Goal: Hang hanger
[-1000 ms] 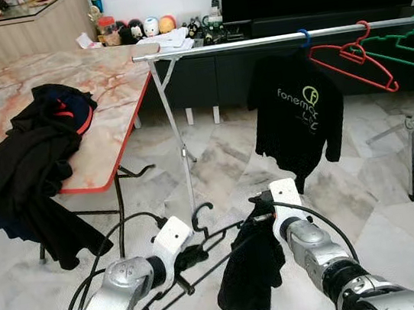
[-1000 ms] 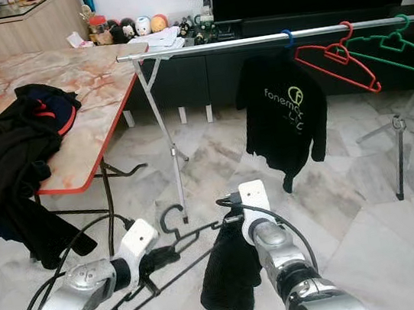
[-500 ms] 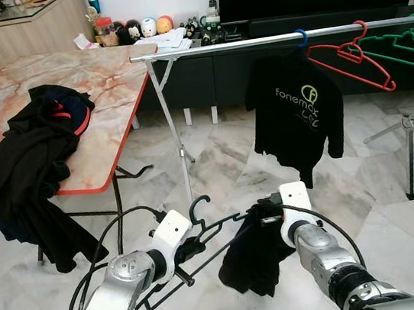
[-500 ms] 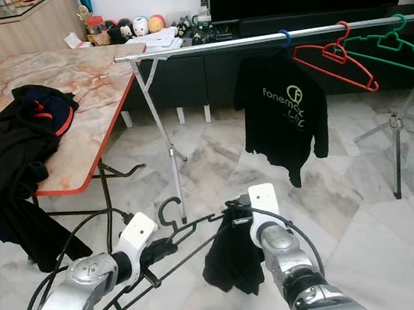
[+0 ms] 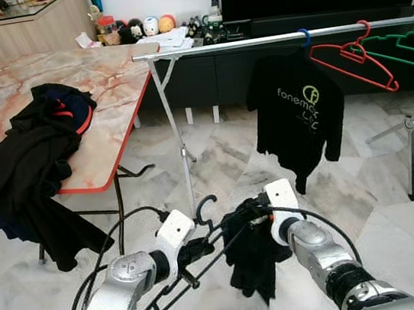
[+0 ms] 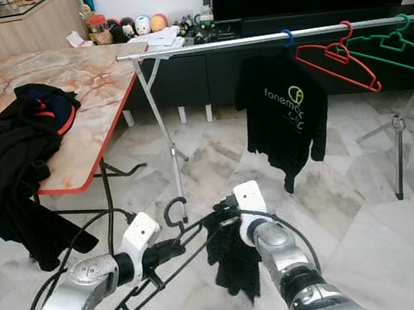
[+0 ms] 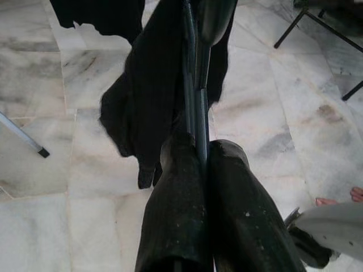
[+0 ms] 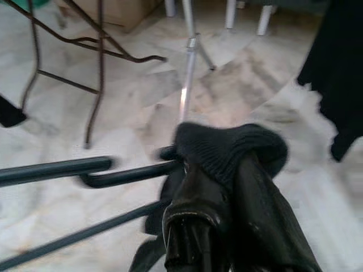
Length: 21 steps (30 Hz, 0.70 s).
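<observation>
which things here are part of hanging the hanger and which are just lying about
Job:
black hanger, gripped by the left tool
dark garment, gripped by the right tool
rail

Lying about:
clothes pile on the table
hung black shirt
red hanger
green hanger

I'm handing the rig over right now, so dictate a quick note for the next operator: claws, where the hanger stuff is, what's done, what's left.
Left claw: shut on the black hanger, held low over the marble floor.
Right claw: shut on the black garment at the hanger's other end; the cloth droops below.
Rail: ahead, carrying a black printed shirt, a red hanger and a green hanger.
Table: to the left, with a pile of dark clothes.
Done: hanger and garment are in hand.
Left: finish dressing the hanger, then hook it on the rail.
</observation>
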{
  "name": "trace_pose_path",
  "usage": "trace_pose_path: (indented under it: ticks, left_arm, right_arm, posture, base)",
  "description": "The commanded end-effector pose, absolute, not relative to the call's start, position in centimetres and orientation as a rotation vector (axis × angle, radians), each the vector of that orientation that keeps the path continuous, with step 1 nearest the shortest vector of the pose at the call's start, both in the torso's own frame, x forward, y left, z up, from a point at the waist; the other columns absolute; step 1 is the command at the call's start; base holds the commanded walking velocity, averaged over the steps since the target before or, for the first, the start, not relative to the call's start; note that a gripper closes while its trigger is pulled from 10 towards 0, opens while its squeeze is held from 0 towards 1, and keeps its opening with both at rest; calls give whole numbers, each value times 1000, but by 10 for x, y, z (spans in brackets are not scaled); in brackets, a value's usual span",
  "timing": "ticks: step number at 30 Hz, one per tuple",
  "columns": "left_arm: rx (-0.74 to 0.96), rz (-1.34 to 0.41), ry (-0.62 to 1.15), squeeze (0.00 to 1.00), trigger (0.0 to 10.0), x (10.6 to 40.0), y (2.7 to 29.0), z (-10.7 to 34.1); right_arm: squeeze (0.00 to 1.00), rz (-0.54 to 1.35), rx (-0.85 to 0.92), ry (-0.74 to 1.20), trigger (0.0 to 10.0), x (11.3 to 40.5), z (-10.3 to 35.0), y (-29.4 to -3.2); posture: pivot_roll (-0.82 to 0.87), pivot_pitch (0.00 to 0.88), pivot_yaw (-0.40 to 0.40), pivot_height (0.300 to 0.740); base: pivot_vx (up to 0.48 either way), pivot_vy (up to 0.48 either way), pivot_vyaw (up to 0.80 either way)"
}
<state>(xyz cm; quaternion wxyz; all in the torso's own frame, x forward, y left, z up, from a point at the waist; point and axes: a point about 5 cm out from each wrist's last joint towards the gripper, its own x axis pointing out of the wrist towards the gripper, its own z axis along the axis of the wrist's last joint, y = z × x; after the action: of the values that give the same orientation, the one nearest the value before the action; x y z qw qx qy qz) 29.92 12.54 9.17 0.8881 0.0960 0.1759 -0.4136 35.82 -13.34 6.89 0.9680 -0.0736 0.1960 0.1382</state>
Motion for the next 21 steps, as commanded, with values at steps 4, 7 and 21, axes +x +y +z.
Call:
trace_pose_path:
  ticks: [4, 7, 21]
  left_arm:
    - [206, -891, 387, 0, 10000, 293, 133, 91]
    - [208, -922, 386, 0, 10000, 289, 134, 92]
    - [193, -838, 326, 0, 10000, 303, 126, 96]
  right_arm:
    - [0, 254, -211, 358, 10000, 364, 78, -138]
    - [0, 248, -237, 366, 10000, 363, 76, -141]
    - [0, 416, -178, 367, 10000, 358, 74, -117]
  posture:
    - [55, 68, 31, 740]
    - [58, 68, 31, 740]
    - [50, 56, 35, 740]
  base:
    - [0, 0, 0]
    - [0, 0, 0]
    - [0, 0, 0]
